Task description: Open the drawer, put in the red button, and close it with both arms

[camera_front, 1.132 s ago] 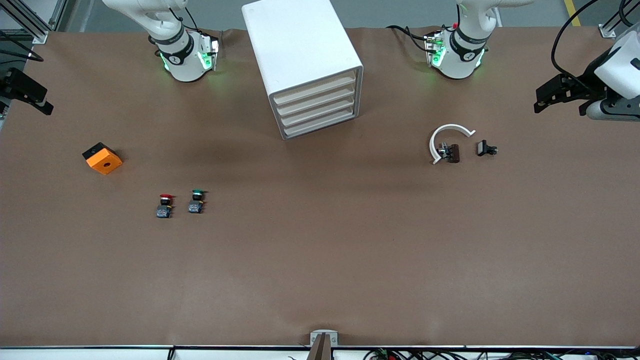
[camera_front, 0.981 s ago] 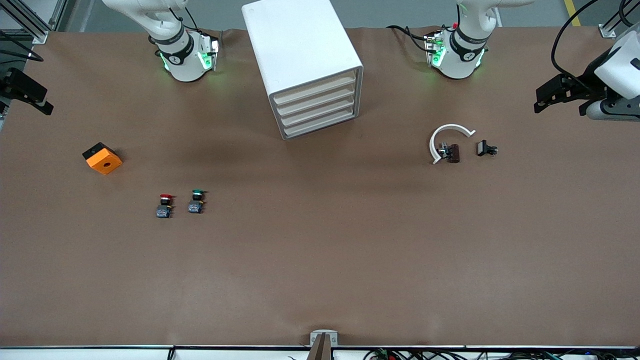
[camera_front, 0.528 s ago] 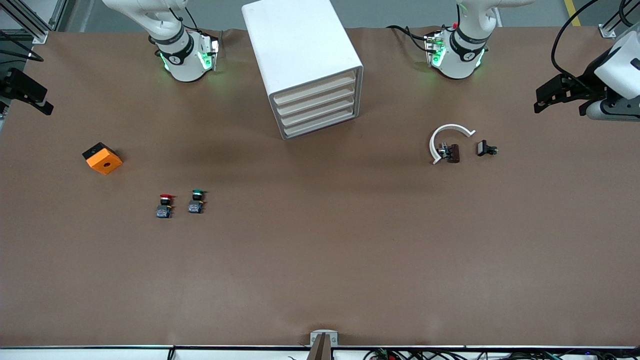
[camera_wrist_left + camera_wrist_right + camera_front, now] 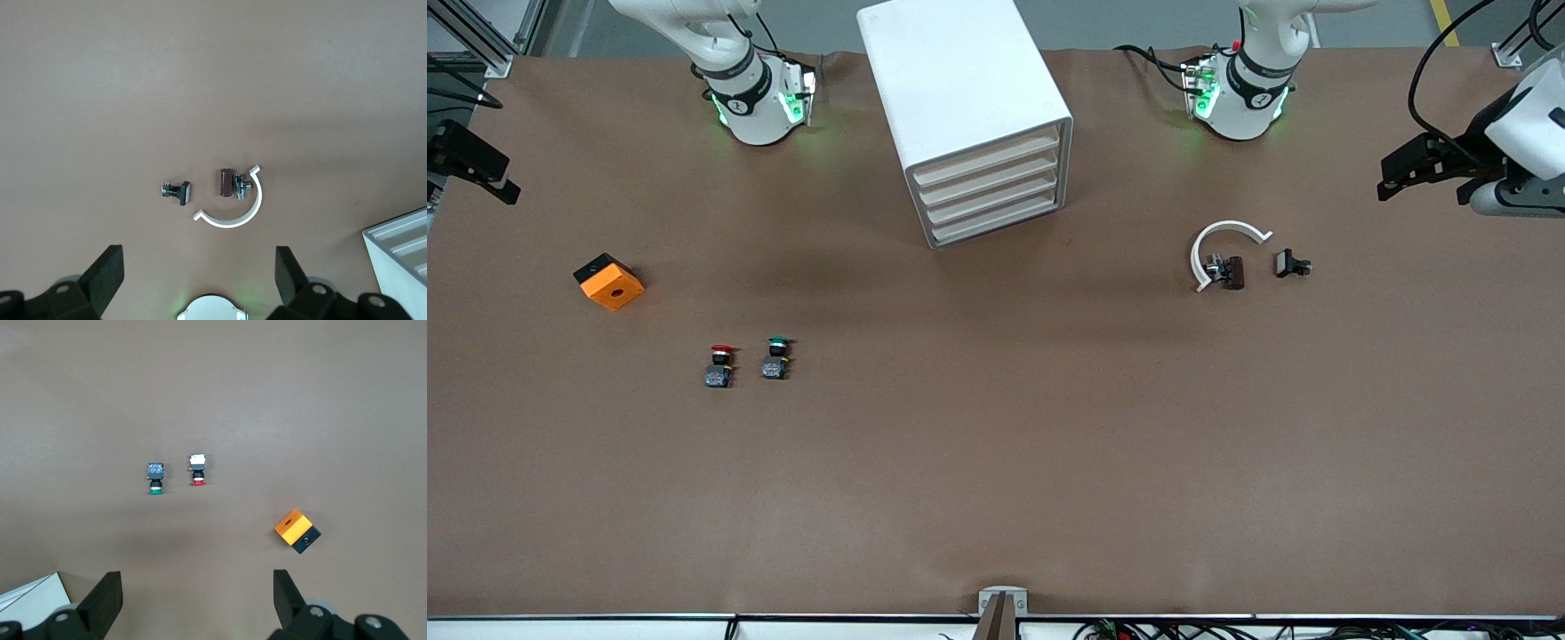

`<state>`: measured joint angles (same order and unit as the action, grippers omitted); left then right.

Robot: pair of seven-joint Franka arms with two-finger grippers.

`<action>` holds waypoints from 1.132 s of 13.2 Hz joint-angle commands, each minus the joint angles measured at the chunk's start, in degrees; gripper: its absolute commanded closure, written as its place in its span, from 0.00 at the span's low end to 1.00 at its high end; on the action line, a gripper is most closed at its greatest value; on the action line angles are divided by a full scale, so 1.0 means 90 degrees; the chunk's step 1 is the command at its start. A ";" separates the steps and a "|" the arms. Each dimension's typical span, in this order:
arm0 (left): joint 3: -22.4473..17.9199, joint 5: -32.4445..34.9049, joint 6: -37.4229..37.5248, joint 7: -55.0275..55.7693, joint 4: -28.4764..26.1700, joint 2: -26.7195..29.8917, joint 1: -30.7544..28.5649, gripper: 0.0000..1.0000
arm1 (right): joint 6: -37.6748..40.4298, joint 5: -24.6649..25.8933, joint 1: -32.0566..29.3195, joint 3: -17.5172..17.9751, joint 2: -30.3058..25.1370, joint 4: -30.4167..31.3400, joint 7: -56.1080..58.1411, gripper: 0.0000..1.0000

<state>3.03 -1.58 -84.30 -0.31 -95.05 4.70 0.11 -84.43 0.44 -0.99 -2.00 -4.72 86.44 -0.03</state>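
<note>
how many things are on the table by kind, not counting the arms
push buttons: 2, the red button and a green button
orange block: 1
drawer cabinet: 1
white curved clip: 1
small dark parts: 2, a brown part and a black part
total: 7

Front camera high, facing robots; wrist cameras look down, high over table (image 4: 996, 462)

Right hand (image 4: 471, 164) partly cut off
</note>
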 commanded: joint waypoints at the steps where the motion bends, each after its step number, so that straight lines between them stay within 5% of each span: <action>1: 0.0073 -0.0118 0.0060 0.0035 0.0015 -0.0451 0.0075 0.00 | -0.0013 0.0039 0.0022 0.0007 -0.0071 -0.0015 -0.0046 0.00; 8: 0.0415 -0.0128 -0.0339 0.0054 0.0015 -0.1682 0.0095 0.00 | -0.0062 0.0049 -0.0027 -0.0002 0.0513 -0.0063 -0.0017 0.00; 15: 0.0561 -0.0235 -0.1608 0.1770 -0.0015 -0.2718 0.0738 0.00 | -0.0267 0.0088 0.0003 -0.0012 0.1040 -0.0083 -0.0026 0.00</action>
<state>8.08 -3.04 -97.07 11.76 -95.96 -17.79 4.92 -86.37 0.44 -1.03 -2.24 1.19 86.62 -0.05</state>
